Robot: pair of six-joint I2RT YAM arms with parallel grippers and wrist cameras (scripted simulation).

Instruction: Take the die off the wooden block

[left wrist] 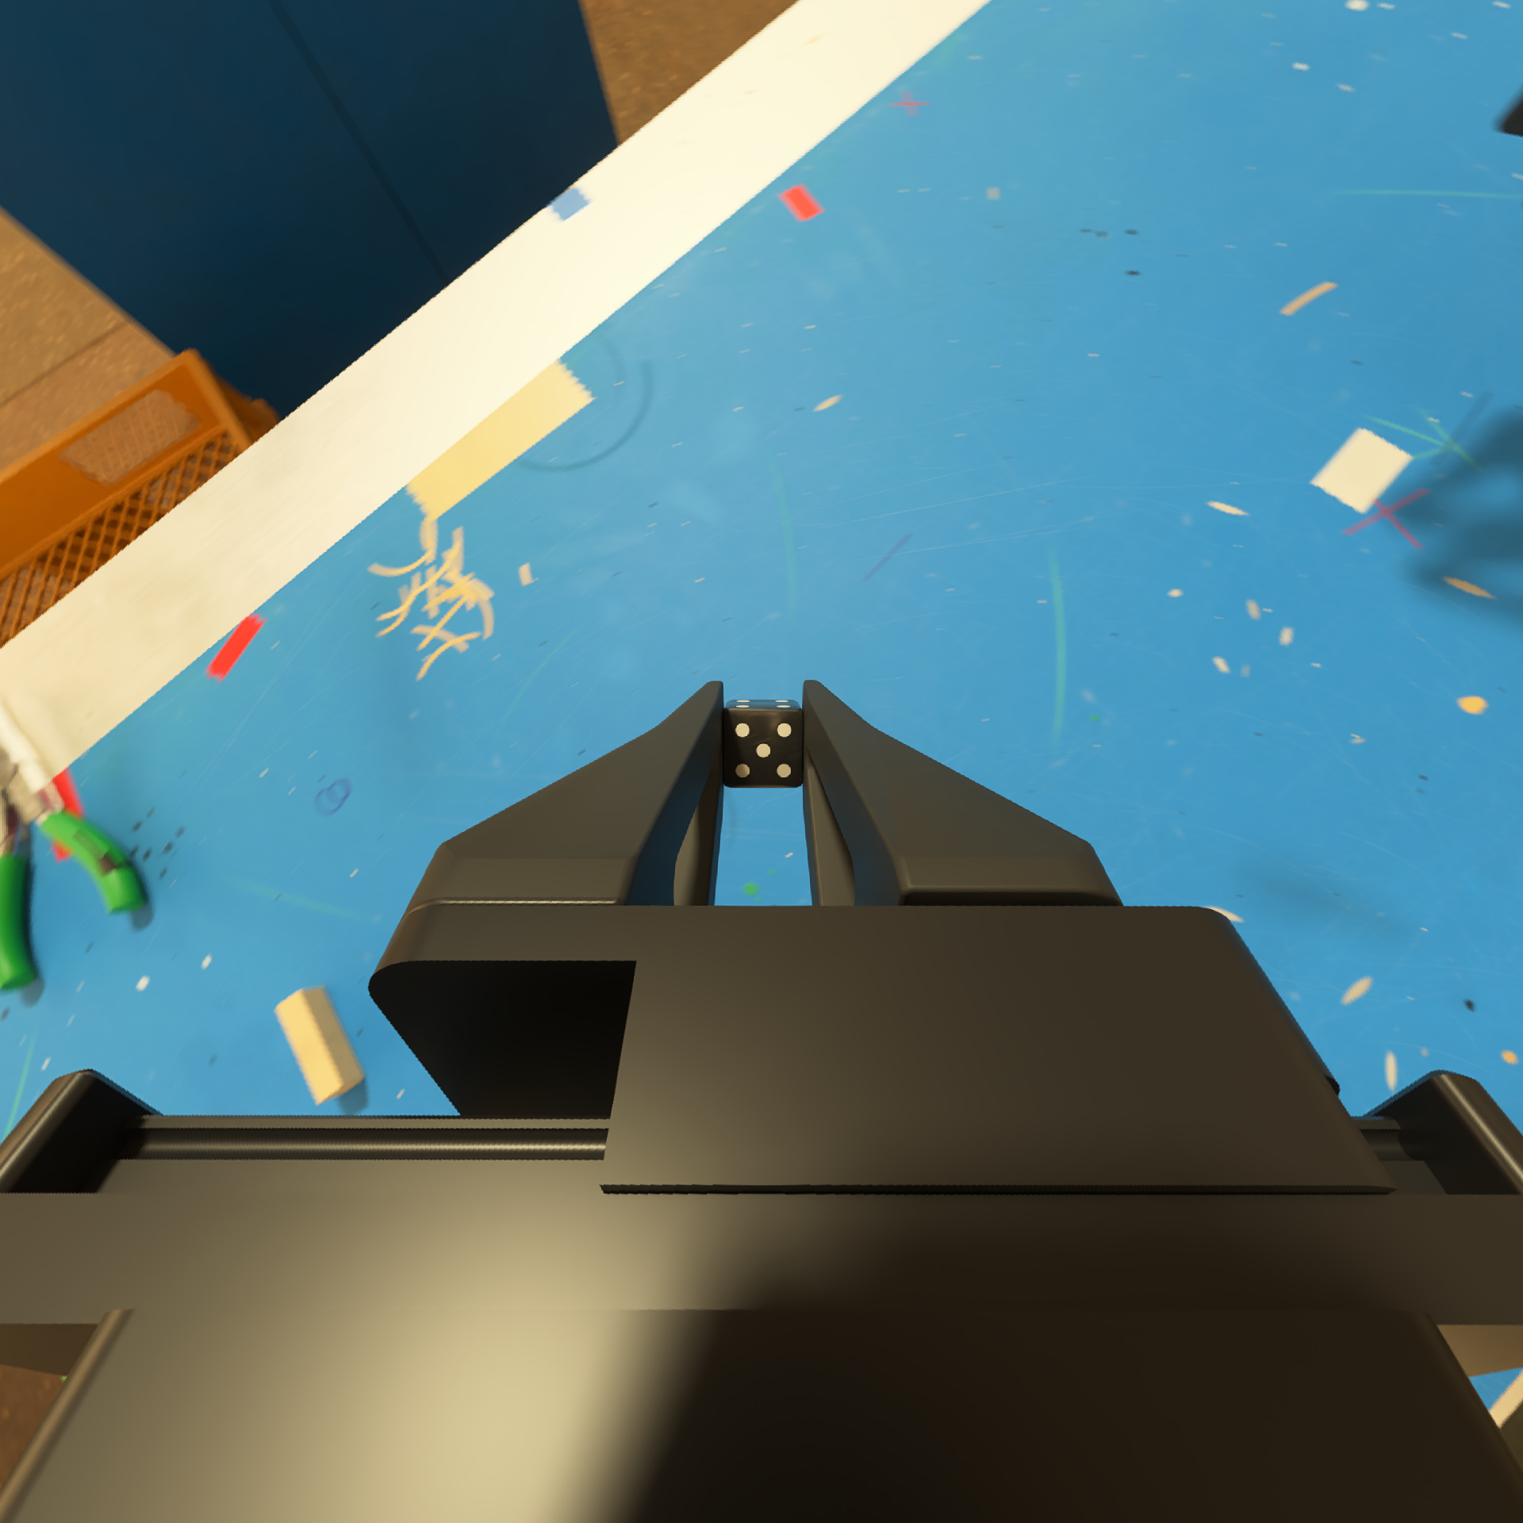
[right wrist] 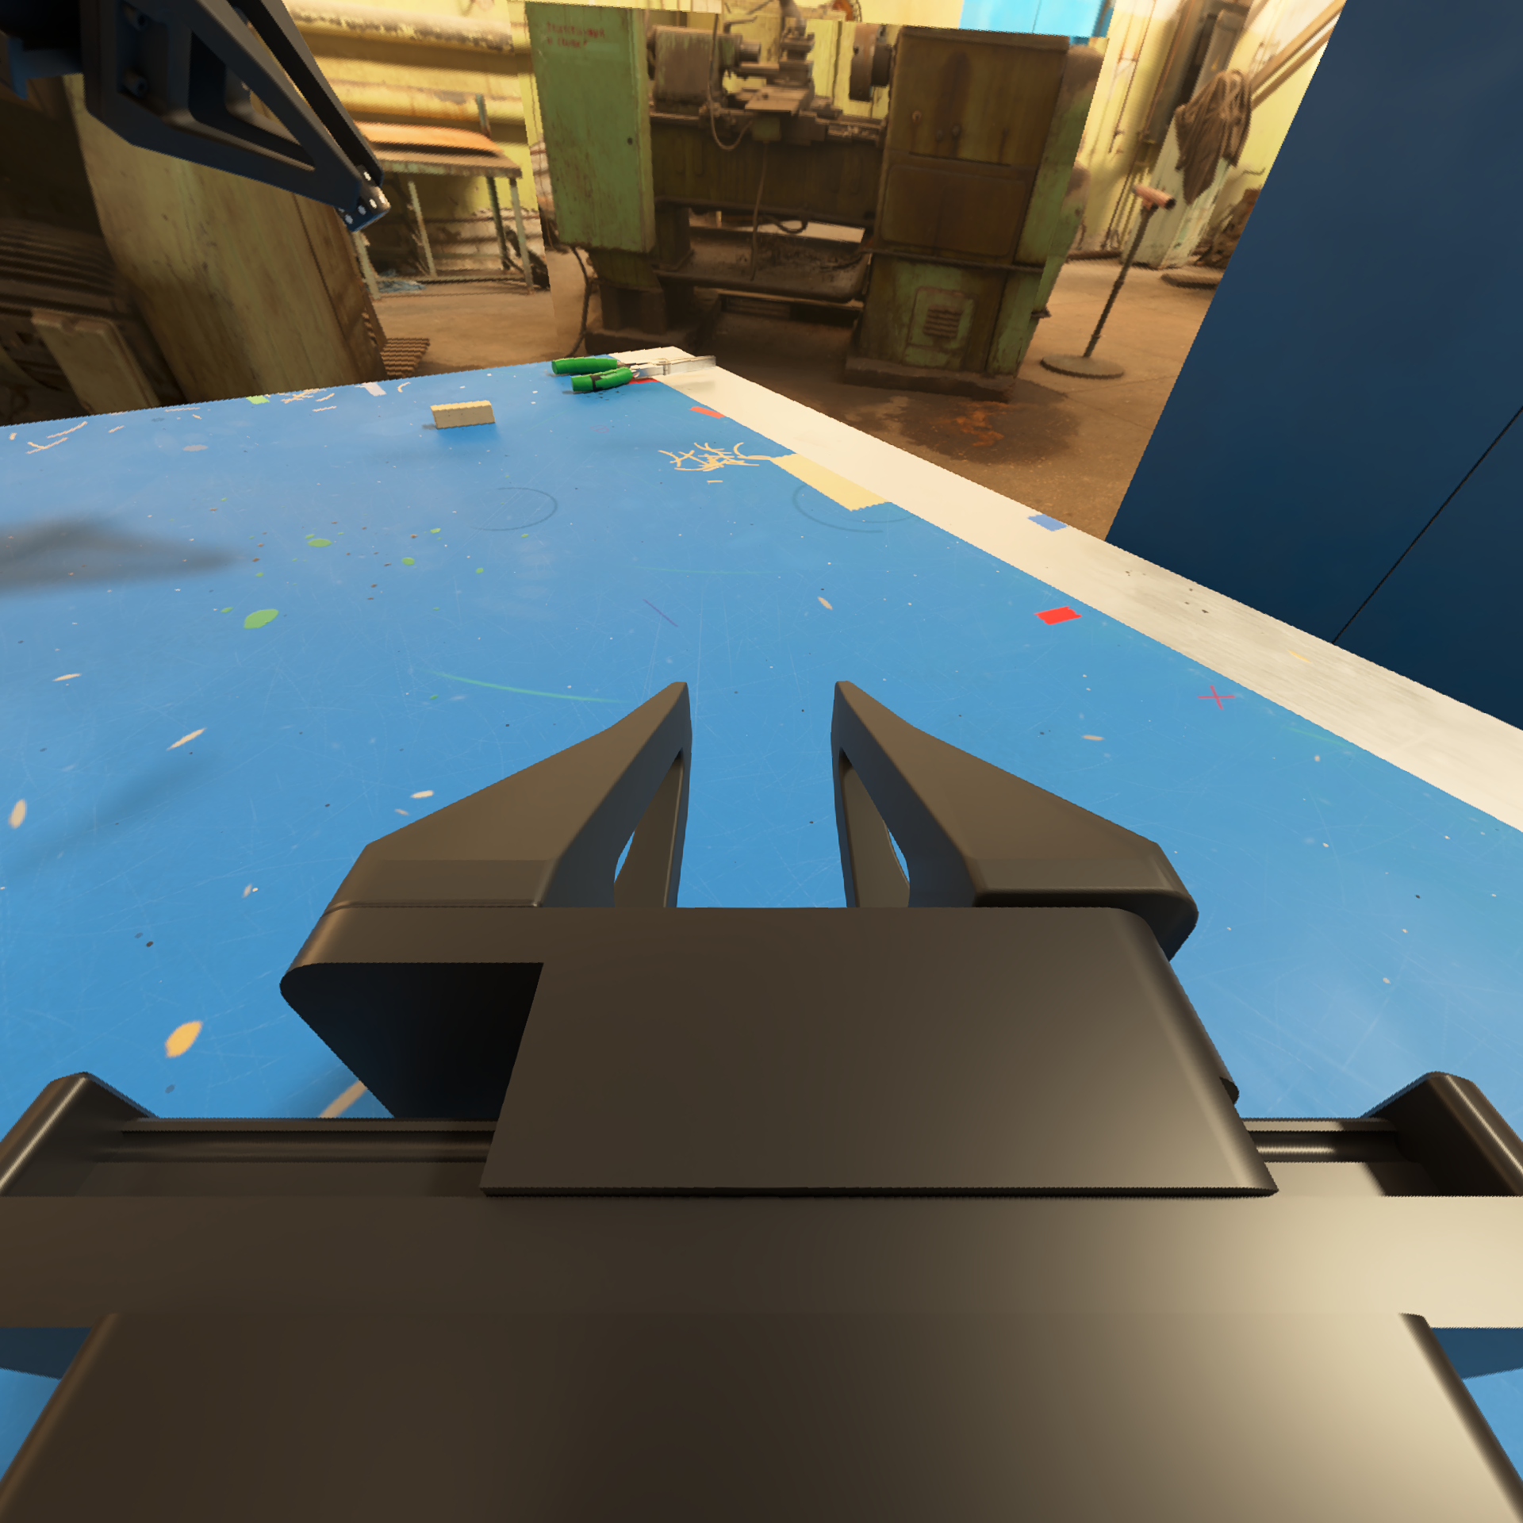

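Observation:
My left gripper (left wrist: 763,700) is shut on a black die (left wrist: 762,746) with white pips, held between the fingertips above the blue table (left wrist: 989,494). The pale wooden block (left wrist: 317,1045) lies on the table behind and to the left of that gripper, with nothing on it. The block also shows far off in the right wrist view (right wrist: 462,413). My right gripper (right wrist: 762,692) is open and empty, low over the blue table (right wrist: 494,742).
Green-handled pliers (left wrist: 91,857) lie near the white table edge (left wrist: 494,330), also in the right wrist view (right wrist: 597,372). An orange crate (left wrist: 99,478) stands on the floor beyond that edge. A white square of tape (left wrist: 1360,468) is at right. A dark arm frame (right wrist: 231,99) hangs at upper left.

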